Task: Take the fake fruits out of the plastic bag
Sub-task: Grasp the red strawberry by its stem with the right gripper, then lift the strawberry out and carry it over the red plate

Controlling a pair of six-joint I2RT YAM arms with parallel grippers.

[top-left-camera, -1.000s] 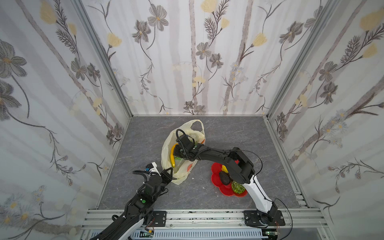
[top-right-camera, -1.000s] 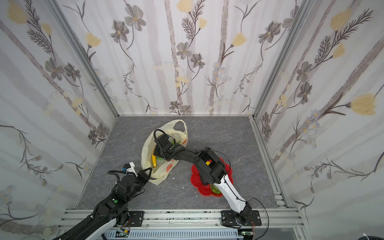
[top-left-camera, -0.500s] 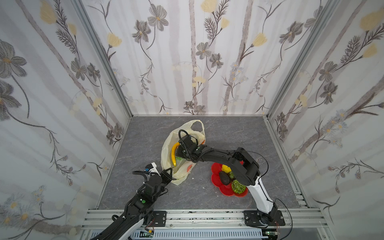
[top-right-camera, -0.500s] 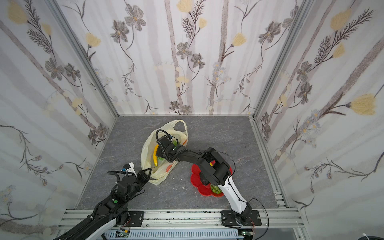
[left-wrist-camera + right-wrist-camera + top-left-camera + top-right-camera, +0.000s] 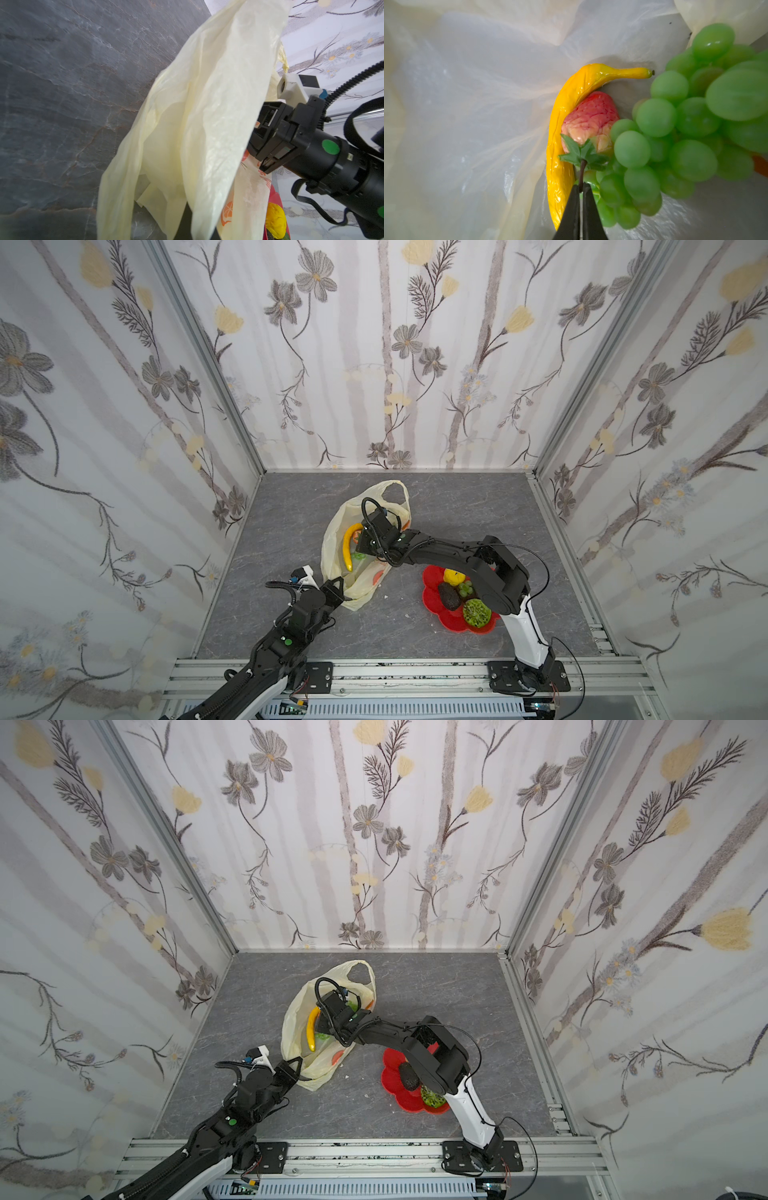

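Near left: left claw (image 5: 335,588) clenched on near corner of plastic bag (image 5: 332,531), which lies mid-table w/ mouth open. Bag's orange lettering (image 5: 262,173) too crumpled to read; orange-slice print (image 5: 227,209) beside it. Inside bag: banana (image 5: 564,116), grapes (image 5: 685,135), strawberry (image 5: 589,118); right claw (image 5: 581,188) pinched on strawberry's stem. Right of bag, red plate (image 5: 432,601) w/ avocado (image 5: 449,596), bumpy green ball (image 5: 476,612), yellow piece (image 5: 453,576). Grey stone-look table (image 5: 457,510); floral-wallpaper walls (image 5: 374,364); alu rail (image 5: 395,672) along front edge.
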